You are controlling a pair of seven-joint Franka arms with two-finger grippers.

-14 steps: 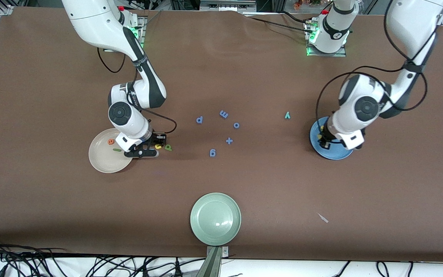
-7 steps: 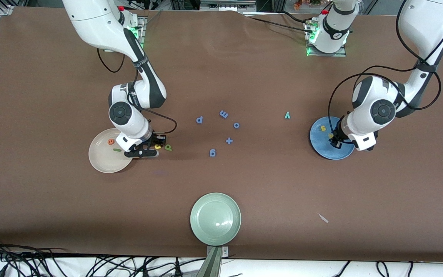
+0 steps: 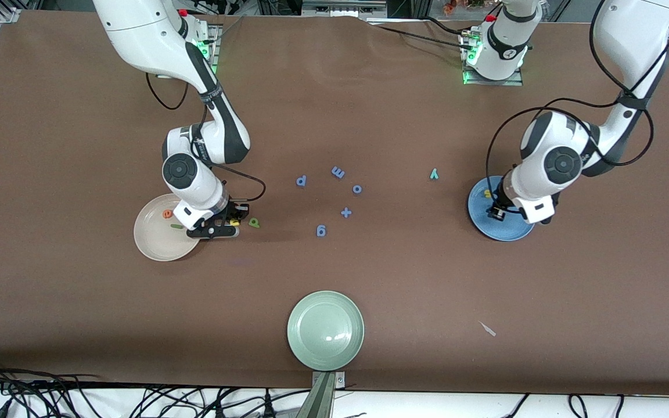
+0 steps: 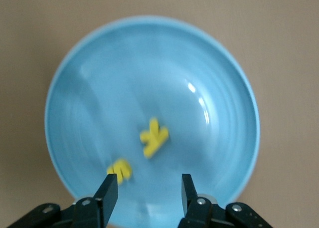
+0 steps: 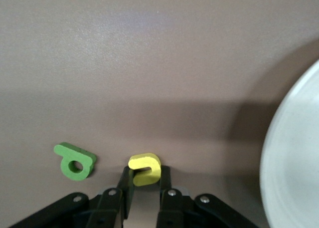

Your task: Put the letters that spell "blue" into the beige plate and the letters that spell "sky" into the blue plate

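Note:
The beige plate [image 3: 154,244] holds the orange e [image 3: 167,214] and the thin green l [image 3: 176,226]. Just beside its rim, toward the table's middle, my right gripper [image 3: 231,222] is low at the table, shut on the yellow u [image 5: 145,169]. The green b [image 3: 254,222] lies next to it on the cloth, clear of the fingers. My left gripper [image 4: 148,188] hangs open over the blue plate [image 4: 99,88], nothing between its fingers. In that plate lie the yellow k [image 4: 154,137] and the yellow s [image 4: 120,169]. The teal y [image 3: 434,173] lies on the table near the blue plate.
Blue letters lie mid-table: p [image 3: 301,180], m [image 3: 338,172], o [image 3: 357,188], a plus sign [image 3: 346,212] and g [image 3: 321,230]. A pale green plate [image 3: 325,330] sits near the front edge, and a small white scrap [image 3: 488,328] lies toward the left arm's end.
The right gripper's fingers have closed onto the yellow u. The left gripper has opened over the blue plate, let go of the k, and shifted a little above it.

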